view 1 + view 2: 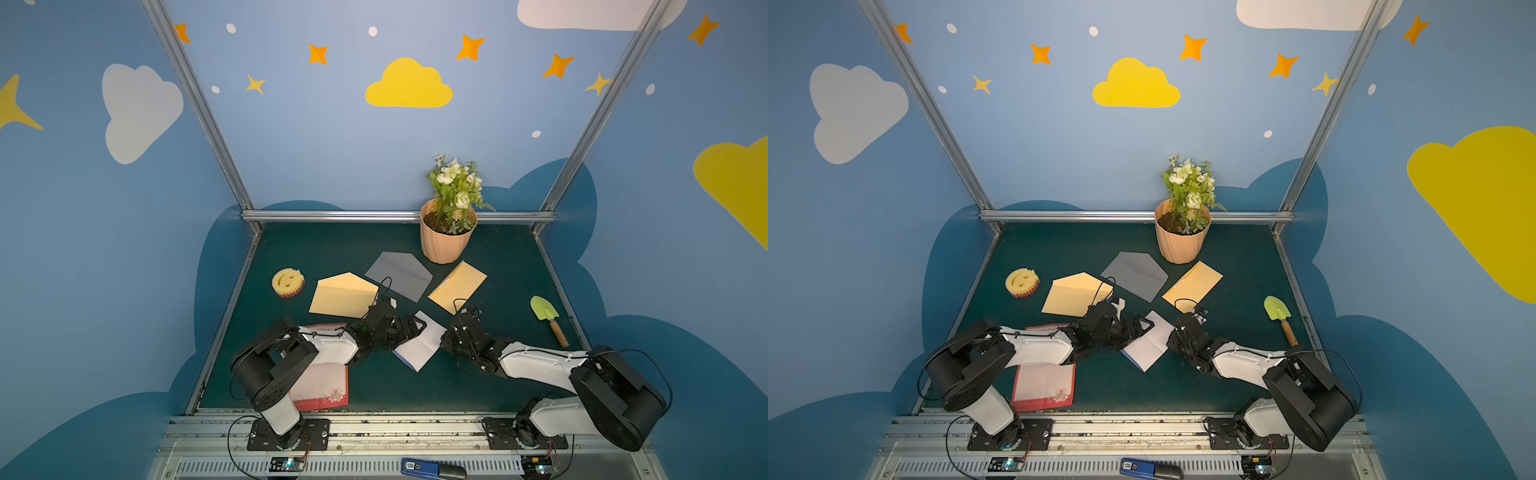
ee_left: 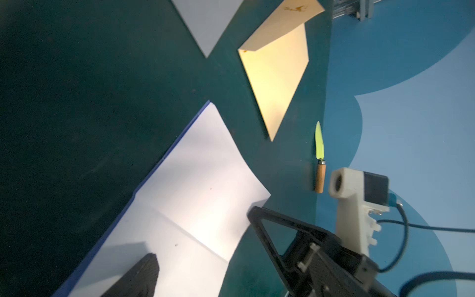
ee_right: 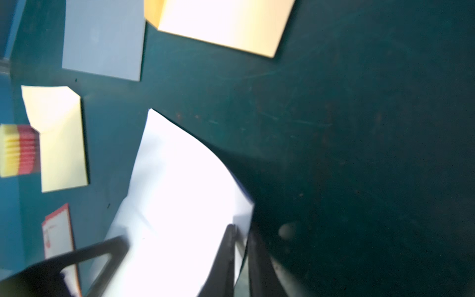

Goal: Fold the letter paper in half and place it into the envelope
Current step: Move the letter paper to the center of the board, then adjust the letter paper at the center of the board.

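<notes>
Left gripper (image 1: 417, 326) jaws straddle the folded letter paper (image 1: 419, 347) wide; right gripper (image 3: 242, 227) jaws barely parted; flatten the crease firmly.

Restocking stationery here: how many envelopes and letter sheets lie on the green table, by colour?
Yellow envelopes: 2
Grey envelopes: 1
White letter sheets: 1
Red-bordered letter sheets: 1
Total: 5
</notes>
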Robot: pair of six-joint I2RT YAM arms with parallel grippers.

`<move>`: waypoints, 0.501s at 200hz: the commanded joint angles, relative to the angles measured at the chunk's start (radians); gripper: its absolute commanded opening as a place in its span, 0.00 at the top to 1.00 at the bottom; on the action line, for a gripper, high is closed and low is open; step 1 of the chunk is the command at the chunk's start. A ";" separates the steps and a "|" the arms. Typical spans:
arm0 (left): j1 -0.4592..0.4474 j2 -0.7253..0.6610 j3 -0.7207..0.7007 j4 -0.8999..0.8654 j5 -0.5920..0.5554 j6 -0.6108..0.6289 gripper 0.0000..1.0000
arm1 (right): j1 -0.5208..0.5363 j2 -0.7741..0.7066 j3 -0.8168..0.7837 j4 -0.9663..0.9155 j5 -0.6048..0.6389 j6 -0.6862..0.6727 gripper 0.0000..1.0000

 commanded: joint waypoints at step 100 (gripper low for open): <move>0.073 0.081 0.055 -0.128 0.129 0.122 0.08 | -0.474 -0.005 0.289 -0.557 -0.787 -0.782 0.39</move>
